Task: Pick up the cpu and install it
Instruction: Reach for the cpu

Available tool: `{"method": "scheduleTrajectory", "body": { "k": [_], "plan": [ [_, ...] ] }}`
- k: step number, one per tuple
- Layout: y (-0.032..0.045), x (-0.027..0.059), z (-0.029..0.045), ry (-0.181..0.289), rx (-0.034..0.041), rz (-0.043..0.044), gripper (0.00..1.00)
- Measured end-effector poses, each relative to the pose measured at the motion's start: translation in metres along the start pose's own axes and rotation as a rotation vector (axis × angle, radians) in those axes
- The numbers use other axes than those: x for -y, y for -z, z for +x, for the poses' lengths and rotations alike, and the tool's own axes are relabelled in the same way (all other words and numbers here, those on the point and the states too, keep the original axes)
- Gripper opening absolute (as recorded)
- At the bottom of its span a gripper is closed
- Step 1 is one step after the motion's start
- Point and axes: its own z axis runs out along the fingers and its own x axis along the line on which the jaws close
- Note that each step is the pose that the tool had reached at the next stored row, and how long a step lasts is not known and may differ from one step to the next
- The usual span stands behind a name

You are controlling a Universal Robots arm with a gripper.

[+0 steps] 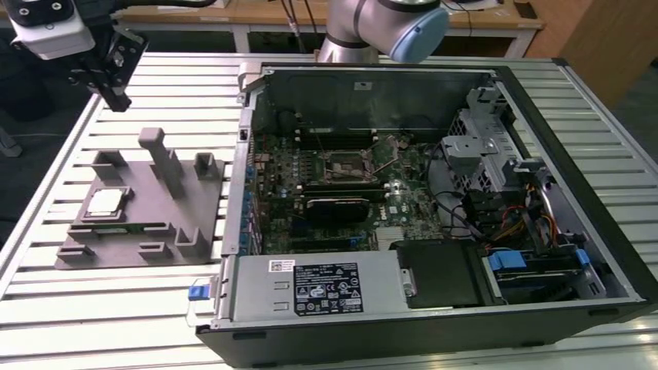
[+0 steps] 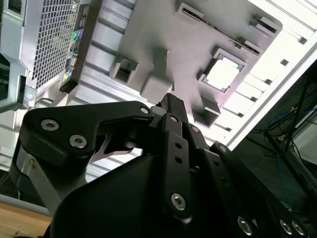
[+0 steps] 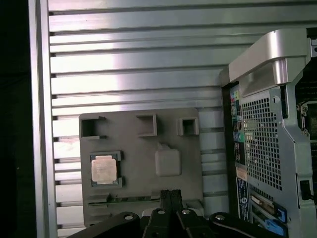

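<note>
The cpu [image 1: 106,202] is a small silver square lying flat in a recess of the grey holder block [image 1: 154,239], on the slatted table at the exterior view's left. Both wrist views show the cpu [image 3: 104,169] [image 2: 223,74] from above in that block [image 3: 143,144]. My gripper [image 1: 117,100] hangs in the air well above the table, past the block's far end and apart from the cpu. Its black fingers [image 3: 166,197] are pressed together with nothing between them. The open computer case [image 1: 575,154] lies beside the block, with the square socket frame [image 1: 347,162] on its board.
A green memory stick [image 3: 124,199] lies in a slot of the block near the cpu. Grey posts [image 1: 156,150] rise from the block. The case's rear wall [image 3: 267,148] stands close beside the block. Wooden benches [image 1: 257,15] stand behind the table.
</note>
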Motion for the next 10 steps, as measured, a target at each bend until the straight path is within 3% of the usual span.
{"method": "scheduleTrajectory", "body": {
  "k": [10],
  "plan": [
    [-0.0072,0.0019,0.0197,0.000,0.0001,-0.0001,0.11]
  ]
}}
